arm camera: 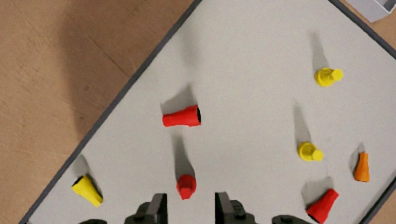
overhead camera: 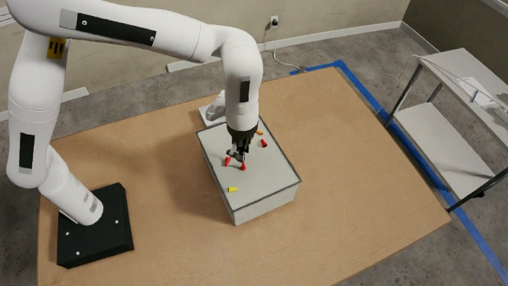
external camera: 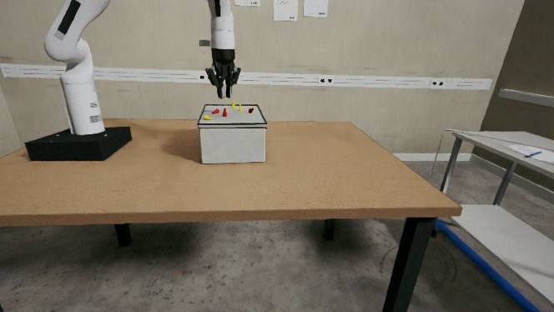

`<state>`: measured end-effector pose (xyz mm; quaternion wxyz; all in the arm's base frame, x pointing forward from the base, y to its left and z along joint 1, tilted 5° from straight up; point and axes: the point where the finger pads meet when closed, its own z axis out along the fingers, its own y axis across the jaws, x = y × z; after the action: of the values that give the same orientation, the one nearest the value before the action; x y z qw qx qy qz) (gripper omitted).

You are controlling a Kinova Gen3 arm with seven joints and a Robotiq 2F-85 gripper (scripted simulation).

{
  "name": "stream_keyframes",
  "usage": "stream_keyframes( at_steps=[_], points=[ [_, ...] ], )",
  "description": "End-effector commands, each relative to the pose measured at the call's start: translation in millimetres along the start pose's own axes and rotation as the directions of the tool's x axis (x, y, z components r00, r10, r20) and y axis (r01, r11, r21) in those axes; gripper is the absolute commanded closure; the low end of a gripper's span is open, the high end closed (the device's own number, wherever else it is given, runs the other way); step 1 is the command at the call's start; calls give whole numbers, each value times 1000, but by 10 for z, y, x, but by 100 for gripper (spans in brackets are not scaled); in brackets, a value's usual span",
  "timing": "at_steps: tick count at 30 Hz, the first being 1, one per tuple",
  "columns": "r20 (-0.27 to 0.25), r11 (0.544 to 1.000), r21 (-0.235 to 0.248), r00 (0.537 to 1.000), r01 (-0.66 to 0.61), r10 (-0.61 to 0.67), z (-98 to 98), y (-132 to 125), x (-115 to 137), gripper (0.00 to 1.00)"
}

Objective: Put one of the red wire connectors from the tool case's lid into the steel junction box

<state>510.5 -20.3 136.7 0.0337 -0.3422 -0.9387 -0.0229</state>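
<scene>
Hand [arm camera: 189,206] narrow, empty, above lid [arm camera: 240,45]; upright red connector [arm camera: 186,186] seemingly about in line with gap.

The surface [overhead camera: 344,160] looks like matt, fine-grained wood. On it the case lid [overhead camera: 268,180] is smooth matt grey — its wire connectors [arm camera: 182,117] glossy plastic.

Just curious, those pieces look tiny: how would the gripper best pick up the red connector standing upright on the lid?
Probably straight down from above. The upright red connector stands on its wide end, so the gripper could pinch its tapered sides, low near the wider base.
</scene>
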Motion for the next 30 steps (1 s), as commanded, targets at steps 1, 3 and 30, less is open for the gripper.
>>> stream_keyframes(
  at_steps=[1,3,30],
  points=[
    [-2,1000,0,1000,2,-2,16,-32,-6,63],
    [-2,1000,0,1000,2,-2,16,-32,-6,63],
    [-1,1000,0,1000,1,-1,425,-41,-13,63]
  ],
)
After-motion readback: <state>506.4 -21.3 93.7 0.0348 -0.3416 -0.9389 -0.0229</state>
